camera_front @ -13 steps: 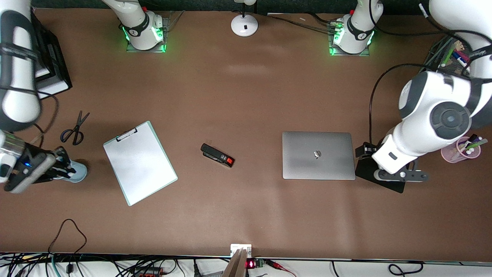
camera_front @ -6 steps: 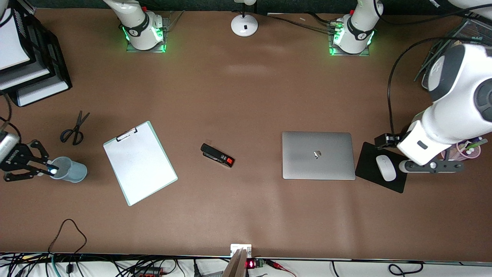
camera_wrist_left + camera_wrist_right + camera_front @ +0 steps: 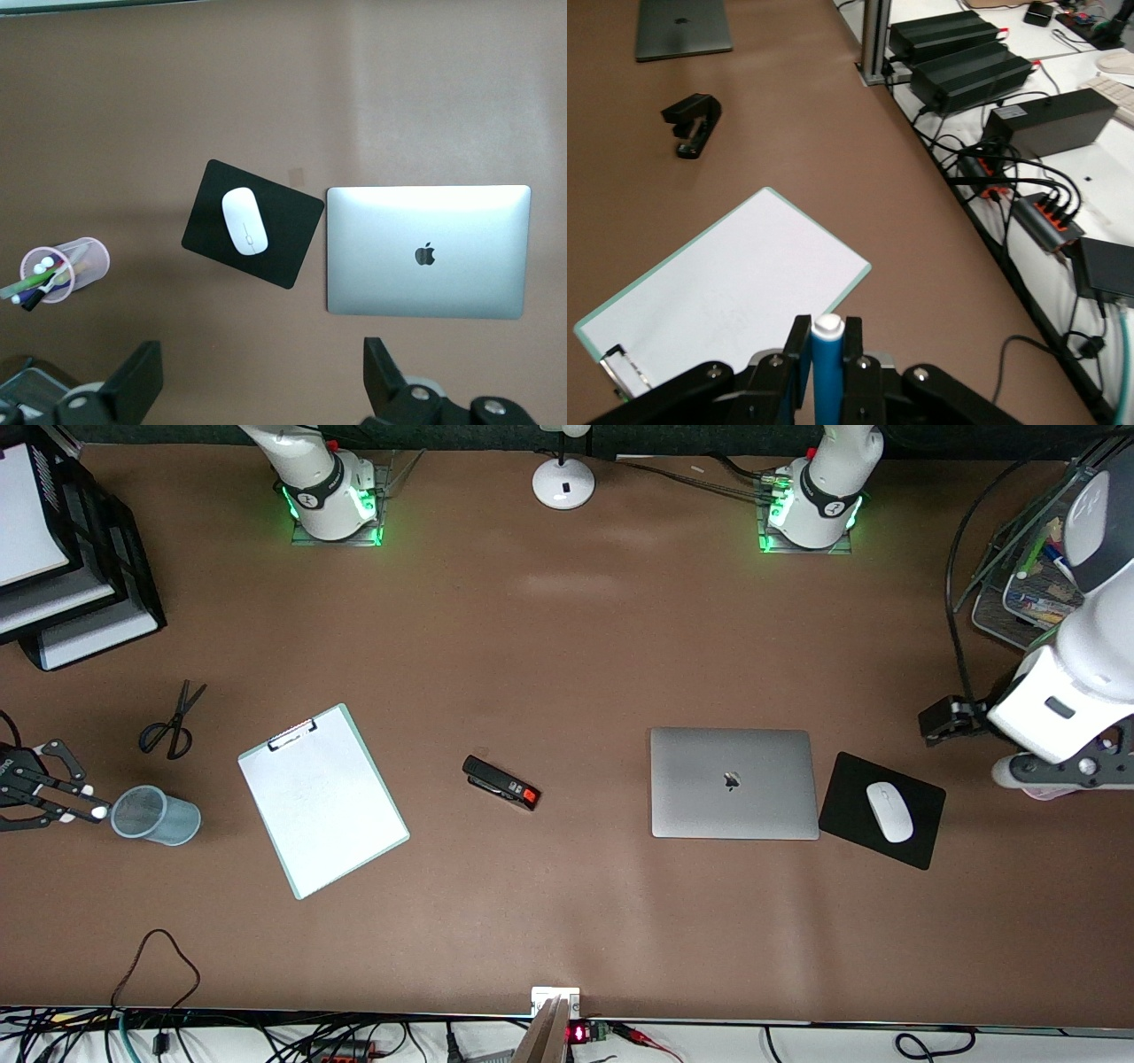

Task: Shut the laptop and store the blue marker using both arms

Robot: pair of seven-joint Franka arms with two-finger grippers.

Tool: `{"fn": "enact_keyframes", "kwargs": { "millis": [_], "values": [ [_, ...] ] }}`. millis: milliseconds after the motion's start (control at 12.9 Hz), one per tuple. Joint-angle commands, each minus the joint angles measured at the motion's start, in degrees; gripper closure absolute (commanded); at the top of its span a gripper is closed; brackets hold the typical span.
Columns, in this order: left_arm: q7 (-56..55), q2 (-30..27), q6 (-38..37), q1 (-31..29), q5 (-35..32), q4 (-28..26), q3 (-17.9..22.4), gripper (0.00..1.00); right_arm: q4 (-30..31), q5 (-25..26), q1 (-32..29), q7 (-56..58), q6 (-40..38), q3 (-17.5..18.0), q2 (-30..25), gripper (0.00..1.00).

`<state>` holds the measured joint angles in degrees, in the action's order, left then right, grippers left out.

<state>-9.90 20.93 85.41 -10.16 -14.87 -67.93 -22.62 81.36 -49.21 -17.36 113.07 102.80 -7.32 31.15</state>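
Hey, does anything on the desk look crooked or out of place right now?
The clipboard, the black mouse pad, the stapler and the scissors lie askew to the table edge. The laptop sits square, lid shut. Nothing spilled or damaged.

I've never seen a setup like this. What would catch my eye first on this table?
Probably the closed silver laptop lying flat toward the left arm's end of the table, beside a white mouse on a black mouse pad. Next, the right gripper at the right arm's end, shut on the blue marker close to a pale blue cup. The left gripper hangs open above the table.
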Motion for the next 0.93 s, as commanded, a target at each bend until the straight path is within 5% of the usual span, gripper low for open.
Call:
{"fn": "enact_keyframes", "kwargs": {
  "millis": [0,311,854],
  "values": [
    [1.3,-3.2,-0.7,-1.7,2.0,-2.6,-0.7,0.0,0.0,-0.9,-1.9,4.6,-7.0,0.6,0.0,0.91],
    [2.4,-7.8,-0.7,-4.3,6.3,-6.9,-0.7,0.0,-0.9,0.2,-4.4,10.2,-13.1,0.6,2.0,0.91],
    [4.2,-16.0,-0.8,-5.8,11.2,-13.6,-0.7,0.0,-8.0,-0.2,-4.7,12.1,-12.2,0.6,9.1,0.91]
  ]
}}
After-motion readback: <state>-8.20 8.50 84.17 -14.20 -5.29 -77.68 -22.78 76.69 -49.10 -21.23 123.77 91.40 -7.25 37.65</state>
